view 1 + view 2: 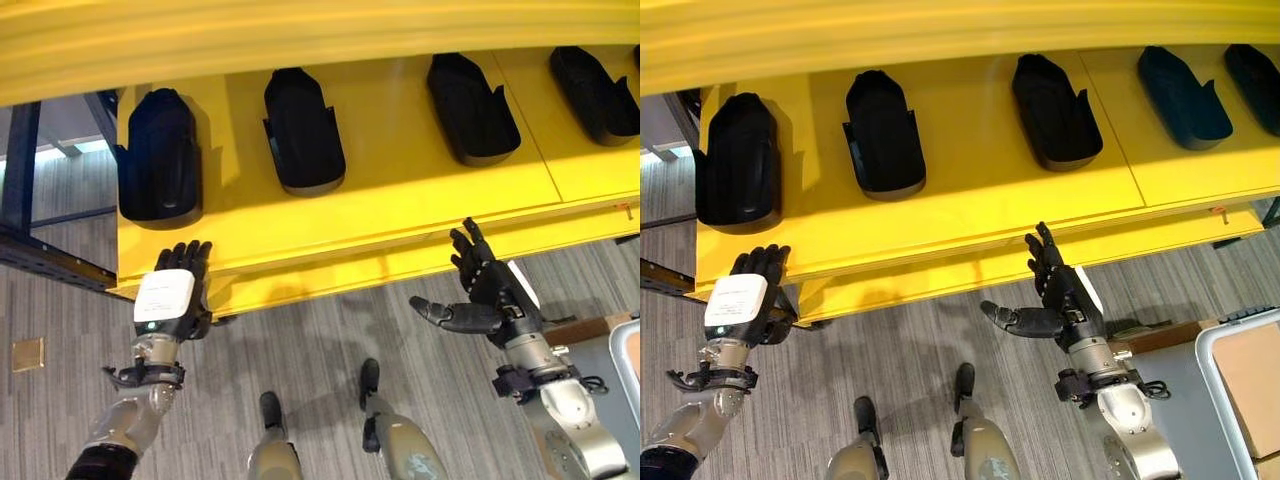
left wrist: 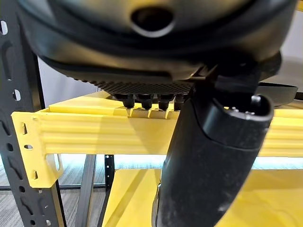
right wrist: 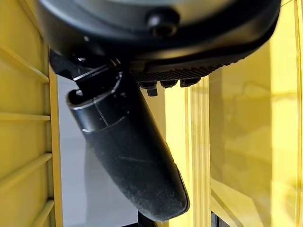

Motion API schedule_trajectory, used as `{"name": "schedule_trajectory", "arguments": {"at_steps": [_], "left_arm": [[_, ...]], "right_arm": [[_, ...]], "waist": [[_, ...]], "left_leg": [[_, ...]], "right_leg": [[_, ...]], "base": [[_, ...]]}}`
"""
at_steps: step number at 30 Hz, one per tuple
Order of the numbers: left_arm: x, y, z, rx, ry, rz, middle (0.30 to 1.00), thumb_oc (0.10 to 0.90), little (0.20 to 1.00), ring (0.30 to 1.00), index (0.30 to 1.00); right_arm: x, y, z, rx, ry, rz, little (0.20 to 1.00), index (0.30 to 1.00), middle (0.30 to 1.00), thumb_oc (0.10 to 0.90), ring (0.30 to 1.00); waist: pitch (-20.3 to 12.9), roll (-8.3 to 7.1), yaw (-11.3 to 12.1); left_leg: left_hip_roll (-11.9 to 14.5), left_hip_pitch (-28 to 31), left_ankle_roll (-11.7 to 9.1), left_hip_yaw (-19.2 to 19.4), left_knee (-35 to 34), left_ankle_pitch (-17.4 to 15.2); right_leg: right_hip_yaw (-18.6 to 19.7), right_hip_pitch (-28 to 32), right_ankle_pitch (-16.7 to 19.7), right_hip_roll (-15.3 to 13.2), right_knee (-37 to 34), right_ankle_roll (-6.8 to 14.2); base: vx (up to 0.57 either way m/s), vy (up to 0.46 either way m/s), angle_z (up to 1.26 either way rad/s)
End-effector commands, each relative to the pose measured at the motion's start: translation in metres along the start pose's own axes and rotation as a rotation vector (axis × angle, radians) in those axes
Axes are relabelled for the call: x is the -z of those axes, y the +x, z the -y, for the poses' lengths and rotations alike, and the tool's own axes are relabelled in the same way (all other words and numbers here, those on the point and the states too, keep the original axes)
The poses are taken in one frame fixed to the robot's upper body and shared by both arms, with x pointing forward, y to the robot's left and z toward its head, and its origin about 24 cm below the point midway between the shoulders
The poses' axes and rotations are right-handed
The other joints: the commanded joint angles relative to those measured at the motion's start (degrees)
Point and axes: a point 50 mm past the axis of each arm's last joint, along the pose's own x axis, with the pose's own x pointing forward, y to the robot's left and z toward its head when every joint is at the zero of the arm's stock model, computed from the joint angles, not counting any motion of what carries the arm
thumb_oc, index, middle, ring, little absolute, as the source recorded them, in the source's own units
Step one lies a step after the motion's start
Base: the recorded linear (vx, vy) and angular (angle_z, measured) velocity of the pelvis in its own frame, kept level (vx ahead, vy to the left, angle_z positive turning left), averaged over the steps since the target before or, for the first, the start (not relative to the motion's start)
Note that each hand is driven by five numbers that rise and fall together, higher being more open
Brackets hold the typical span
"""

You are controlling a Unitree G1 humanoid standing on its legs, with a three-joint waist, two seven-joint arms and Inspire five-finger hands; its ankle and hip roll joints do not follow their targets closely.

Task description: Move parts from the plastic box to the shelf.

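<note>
5 black parts [image 1: 303,130] are seen lying on the yellow shelf [image 1: 400,190]; the left hand [image 1: 175,295] and right hand [image 1: 480,290], both released and empty, are held just below its edge. A return to the box is judged next.

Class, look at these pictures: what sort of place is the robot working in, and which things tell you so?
Probably a workshop or warehouse storeroom: a yellow shelf on a black perforated steel upright, with identical black moulded parts laid out in a row on it.
</note>
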Motion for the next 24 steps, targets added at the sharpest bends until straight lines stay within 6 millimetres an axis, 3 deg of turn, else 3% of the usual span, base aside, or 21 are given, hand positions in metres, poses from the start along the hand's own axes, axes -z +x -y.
{"name": "schedule_trajectory", "arguments": {"at_steps": [1,24], "left_arm": [[0.055,-0.016,0.006,0.117,0.08,-0.245,1.0,0.9,1.0,1.0,1.0],[0.059,0.004,-0.008,0.08,0.117,-0.239,1.0,0.9,1.0,1.0,1.0]], "right_arm": [[-0.051,0.008,-0.011,-0.057,-0.005,0.303,1.0,1.0,1.0,0.9,1.0],[-0.053,0.009,-0.012,-0.07,-0.004,0.309,1.0,1.0,1.0,0.9,1.0]], "waist": [[-1.02,-4.88,-0.25],[0.07,-6.01,-0.59]], "left_leg": [[-0.66,0.79,1.73,-0.77,0.09,-0.55],[-0.87,-0.62,1.89,-0.66,1.03,-0.91]], "right_leg": [[-0.07,5.06,-5.94,-4.58,1.84,5.32],[0.45,3.81,-5.53,-5.05,2.17,5.59]], "base": [[0.0,0.0,0.0],[0.0,0.001,0.0]]}}
